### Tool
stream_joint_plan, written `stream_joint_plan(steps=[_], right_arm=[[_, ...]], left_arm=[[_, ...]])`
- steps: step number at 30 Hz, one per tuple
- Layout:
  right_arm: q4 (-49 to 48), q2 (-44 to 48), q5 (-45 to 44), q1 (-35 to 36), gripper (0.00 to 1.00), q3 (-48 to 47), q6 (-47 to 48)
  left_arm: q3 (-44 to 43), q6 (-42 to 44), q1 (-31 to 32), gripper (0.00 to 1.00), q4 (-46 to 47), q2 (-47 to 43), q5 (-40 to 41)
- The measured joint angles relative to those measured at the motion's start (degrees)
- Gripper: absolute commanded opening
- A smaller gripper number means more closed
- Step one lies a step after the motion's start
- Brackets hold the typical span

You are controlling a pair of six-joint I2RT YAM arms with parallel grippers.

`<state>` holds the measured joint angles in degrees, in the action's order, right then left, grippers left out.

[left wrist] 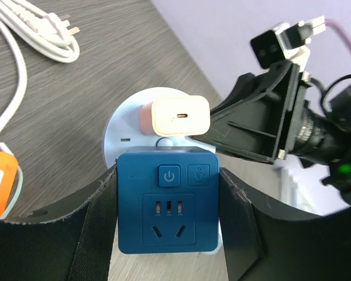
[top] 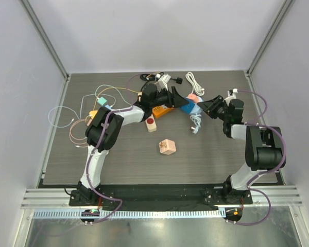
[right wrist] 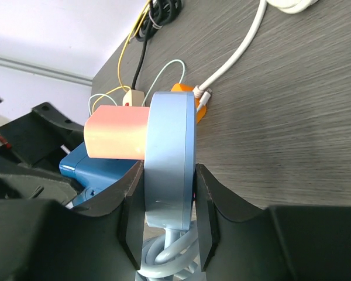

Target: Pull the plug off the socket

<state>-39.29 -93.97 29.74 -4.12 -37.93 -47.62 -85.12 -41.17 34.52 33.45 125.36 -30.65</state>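
Wires (top: 74, 116) in thin loops lie on the left of the dark table (top: 118, 164), and a white cable (top: 194, 80) is coiled at the back. Black cables (top: 147, 77) are bunched at the back too.

Both arms meet near the back middle of the table. The left gripper (left wrist: 168, 193) is squeezed tight on a dark blue cube (left wrist: 167, 228) that has a power button and plug holes on its face. The right gripper (right wrist: 169, 222) is squeezed tight on the rim of a round pale blue socket (right wrist: 171, 146).

The cube sits right against the flat face of the round socket. A pink plug (right wrist: 114, 132) with a cream end sticks out of that same face, just beside the cube. The two grippers are face to face and very close, with the cube and the pink plug between them.

An orange power strip (top: 162, 110) lies just beside the left gripper. A small block with a red button (top: 151, 124) lies near the strip. A pale coiled cord (top: 195, 123) lies just in front of the socket. A little pink box (top: 167, 147) sits alone nearer the arm bases, well apart from the rest.
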Motion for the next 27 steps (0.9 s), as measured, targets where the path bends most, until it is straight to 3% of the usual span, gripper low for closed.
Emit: stream_joint_plan(steps=[4, 7, 12, 18, 27], right_arm=[[0.13, -0.13, 0.81, 0.15, 0.01, -0.04, 0.26], [2.62, -0.04, -0.76, 0.74, 0.01, -0.28, 2.16], [12.41, 3.26, -9.77, 3.26, 0.01, -1.33, 7.98], [20.76, 5.66, -22.08, 6.71, 0.01, -3.13, 14.88], [22.21, 6.71, -23.98, 6.16, 0.01, -3.15, 16.90]], left_arm=[[1.75, -3.21, -1.25, 0.00, 4.48, 0.79, -2.73], [1.79, 0.92, -0.31, 0.00, 0.39, -0.20, -0.68], [1.31, 13.57, 4.90, 0.00, -13.42, -6.34, 12.22], [-2.54, 22.91, 10.67, 0.00, -19.50, -11.50, 25.66], [2.64, 24.90, 6.73, 0.00, -28.81, -21.18, 32.48]])
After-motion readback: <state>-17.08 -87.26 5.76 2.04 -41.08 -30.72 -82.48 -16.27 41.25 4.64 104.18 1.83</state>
